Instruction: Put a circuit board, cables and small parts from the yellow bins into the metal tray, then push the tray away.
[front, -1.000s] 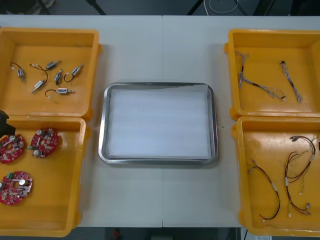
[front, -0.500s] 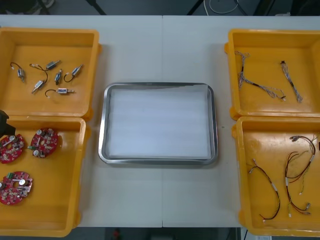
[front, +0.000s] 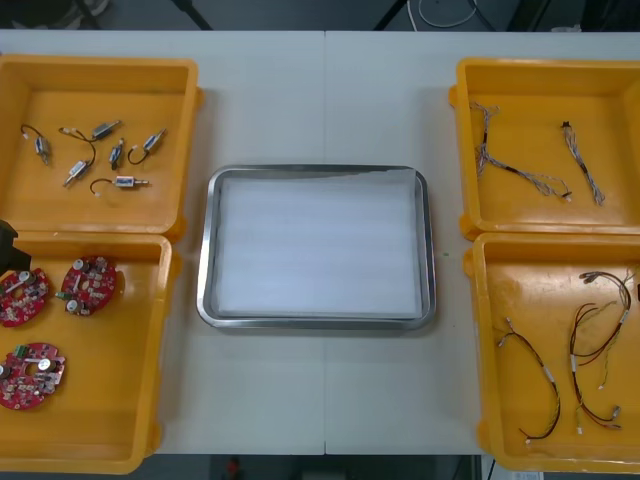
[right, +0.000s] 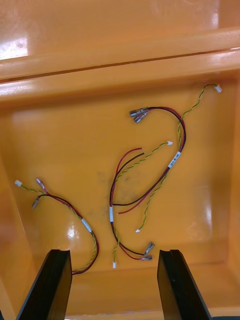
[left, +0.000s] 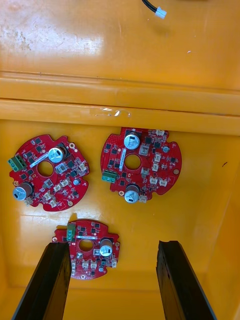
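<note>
3 circuit boards (front: 90, 285) lay flat in L near yellow bin (front: 120, 420). L gripper (left: 114, 245) hung over them, fingers wide apart, holding nothing. Closest board (left: 90, 248) sat below, btwn the fingertips, off-centre toward 1 finger; the rest lay farther ahead, side by side. Board round, so no long axis to match: judged a straight drop w/ slight sideways shift would suit. R gripper (right: 114, 252), also wide and empty, was over red and yellow cables (right: 145, 185) in R near bin (front: 540, 300). Metal tray (front: 204, 250) sat btwn bins, nothing in it.
</note>
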